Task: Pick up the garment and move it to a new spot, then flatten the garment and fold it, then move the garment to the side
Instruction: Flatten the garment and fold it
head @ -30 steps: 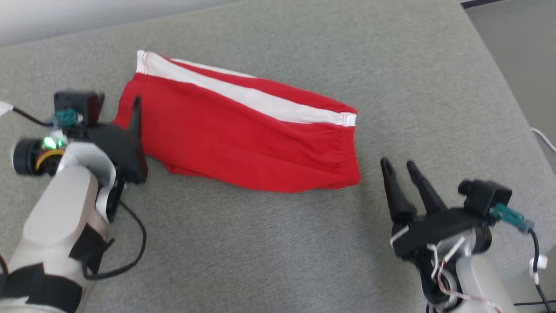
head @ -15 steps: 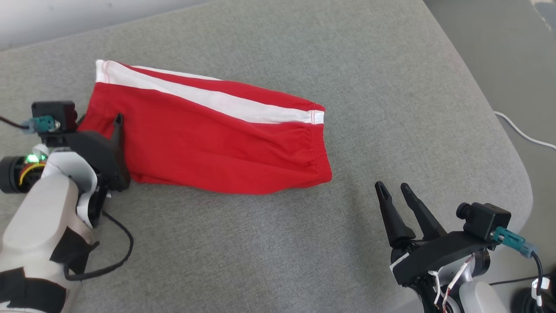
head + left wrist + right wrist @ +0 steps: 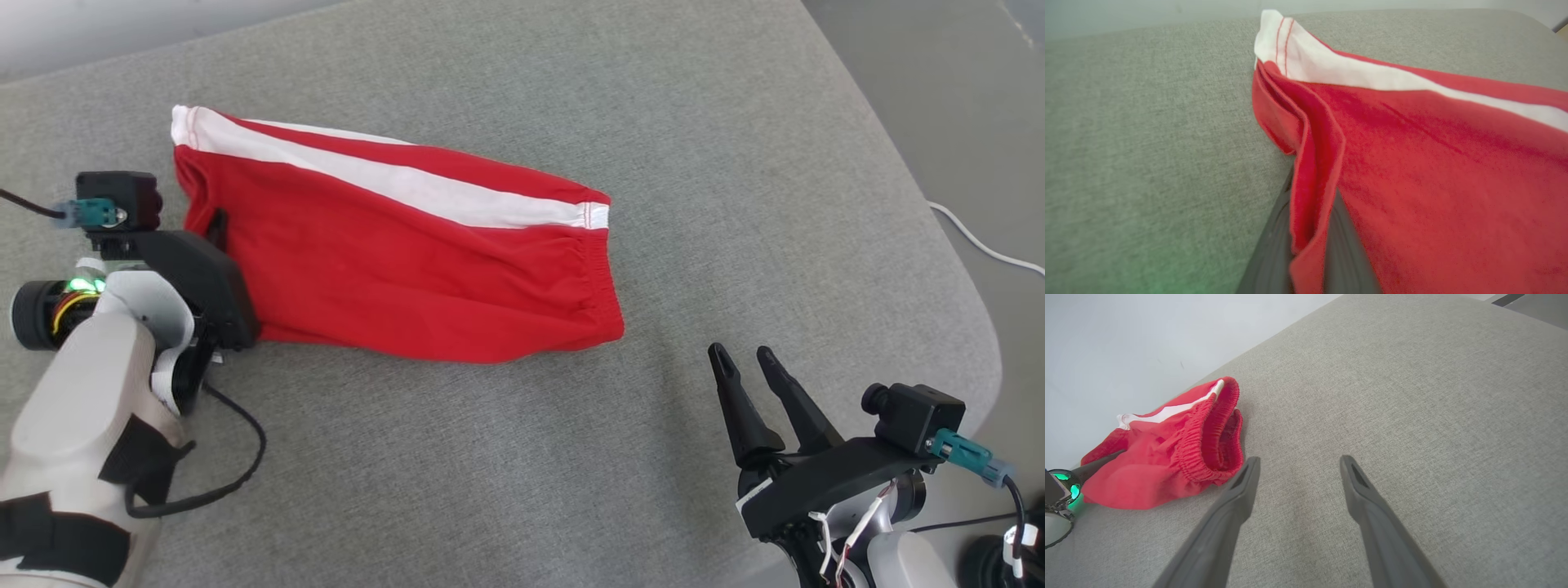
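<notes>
The garment (image 3: 400, 269) is a pair of red shorts with a white side stripe, lying flat on the grey cushion (image 3: 522, 457). My left gripper (image 3: 214, 233) is at its left hem edge, shut on a pinched fold of red cloth. In the left wrist view the garment (image 3: 1433, 163) bunches between the two dark fingers (image 3: 1271, 249), which hides their tips. My right gripper (image 3: 742, 353) hovers open to the lower right of the elastic waistband, apart from it. In the right wrist view the right gripper (image 3: 1300, 459) has bare cushion between its fingers, and the garment (image 3: 1180, 457) lies to the left.
The cushion's rounded right edge (image 3: 971, 343) drops to a floor with a white cable (image 3: 980, 245). A black cable (image 3: 237, 465) loops from my left forearm onto the cushion. A pale wall (image 3: 1147, 335) runs behind the far edge.
The head camera shifted early on. My left gripper has closed on the garment's left hem, and the cloth there has bunched up slightly. The right gripper has stayed open and moved a little away from the garment.
</notes>
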